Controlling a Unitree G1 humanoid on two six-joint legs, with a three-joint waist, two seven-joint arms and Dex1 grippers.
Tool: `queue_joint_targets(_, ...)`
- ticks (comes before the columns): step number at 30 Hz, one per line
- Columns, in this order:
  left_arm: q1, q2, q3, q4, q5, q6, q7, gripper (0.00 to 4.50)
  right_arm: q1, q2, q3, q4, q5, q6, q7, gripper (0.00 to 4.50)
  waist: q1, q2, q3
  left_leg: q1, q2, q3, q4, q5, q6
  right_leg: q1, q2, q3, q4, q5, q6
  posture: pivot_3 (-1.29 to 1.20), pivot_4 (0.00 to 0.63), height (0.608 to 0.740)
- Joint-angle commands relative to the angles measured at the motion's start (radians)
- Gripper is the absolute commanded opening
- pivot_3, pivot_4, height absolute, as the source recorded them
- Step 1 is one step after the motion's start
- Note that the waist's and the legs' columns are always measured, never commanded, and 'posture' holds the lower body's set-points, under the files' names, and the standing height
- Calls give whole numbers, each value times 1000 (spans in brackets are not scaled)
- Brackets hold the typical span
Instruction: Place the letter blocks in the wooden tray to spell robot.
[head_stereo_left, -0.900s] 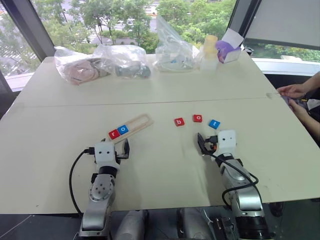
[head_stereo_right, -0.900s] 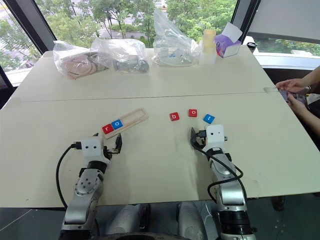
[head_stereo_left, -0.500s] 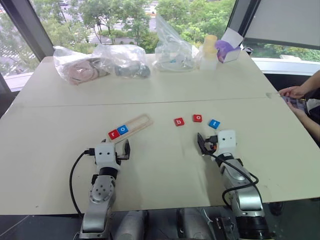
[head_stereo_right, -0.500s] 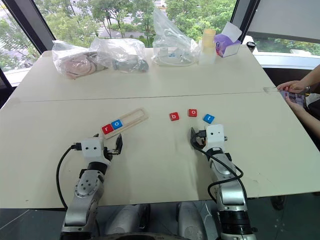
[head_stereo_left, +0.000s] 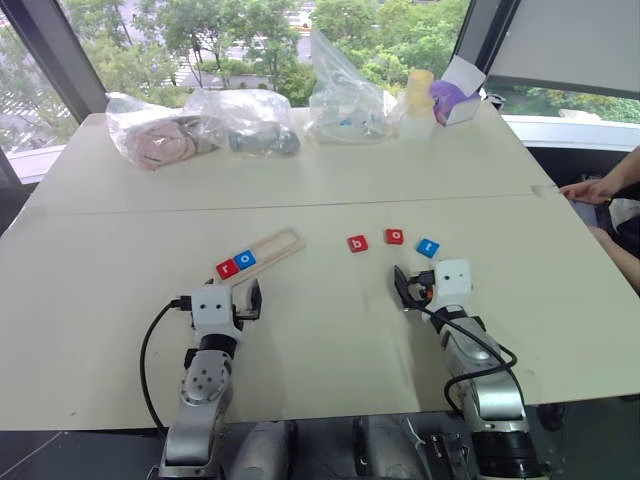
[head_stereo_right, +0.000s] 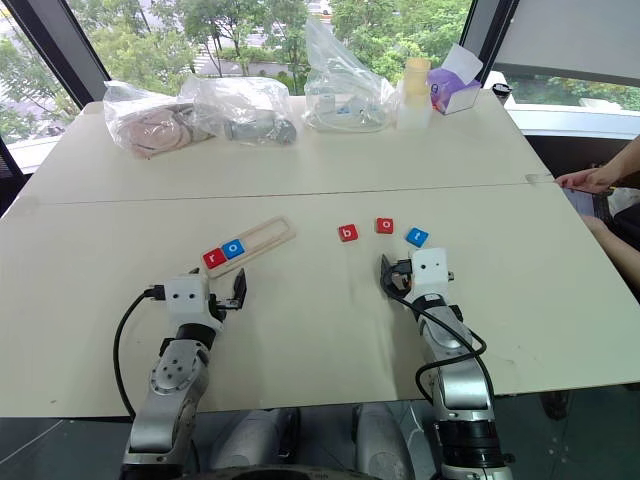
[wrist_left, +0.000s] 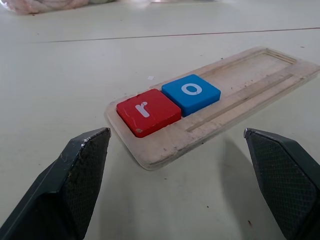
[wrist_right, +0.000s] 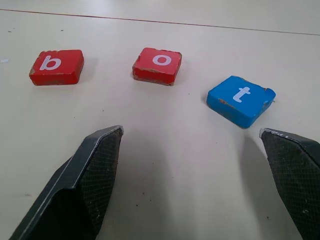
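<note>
five letter blocks in all, three red and two blue. two sit in the wooden tray (head_stereo_left: 262, 250) at its near end: the red r (wrist_left: 148, 111) and the blue o (wrist_left: 191, 93), touching. three lie loose on the surface (head_stereo_left: 330, 330), in a row at about 3 o'clock from the tray: red b (wrist_right: 56, 66), red o (wrist_right: 157, 65), blue t (wrist_right: 241, 99). two claws, both released and empty: the left claw (head_stereo_left: 241, 293) just short of the tray, the right claw (head_stereo_left: 412, 283) near the loose three.

Pale raw-wood tray (wrist_left: 240, 100), matt painted blocks (wrist_right: 240, 100) with chipped edges.
</note>
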Motion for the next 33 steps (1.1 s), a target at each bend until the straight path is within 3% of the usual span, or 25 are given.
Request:
queue_joint_targets(1,1,1,-12,-39,14,5,3,4500,16,-9,6,14,-1,21,9,4471,0,0,0,0,0,0,0,0,0,0,0,0,0,0,0,0,150,740)
queue_joint_targets(6,14,21,-15,-64,32,10,-6,4500,20,-58,6,-23,-16,36,28,4471,1,0,0,0,0,0,0,0,0,0,0,0,0,0,0,0,150,740)
queue_joint_targets(11,15,111,0,-168,-2,56,-104,4500,8,-179,23,-137,25,112,171,4471,3,1,1,-2,0,0,0,0,1,-1,0,-1,-1,0,0,0,150,740)
queue_joint_targets(16,-4,272,84,-300,-144,184,-278,4500,-43,-379,44,-268,146,224,441,4471,-1,4,5,-2,0,0,0,0,1,-1,0,-1,-1,0,-1,0,150,740)
queue_joint_targets(20,-61,456,179,-327,-322,315,-479,4500,-159,-545,17,-259,242,258,638,4471,-2,6,9,-2,0,0,0,0,1,-1,0,-1,-1,0,-1,0,150,740)
queue_joint_targets(26,-143,710,272,-237,-508,364,-784,4500,-288,-670,23,-220,326,236,833,4471,2,4,13,-3,0,0,0,-1,2,-1,0,-2,-3,0,-1,0,150,740)
queue_joint_targets(29,-231,816,270,-48,-493,304,-931,4500,-340,-708,58,-205,347,209,941,4471,2,3,16,-4,0,1,0,-2,3,-2,-1,-2,-5,1,-1,0,150,740)
queue_joint_targets(33,-300,890,250,130,-494,231,-1102,4500,-362,-694,77,-207,352,205,951,4471,-3,3,16,-6,0,2,-1,-2,3,-4,-2,-2,-6,1,-1,0,150,740)
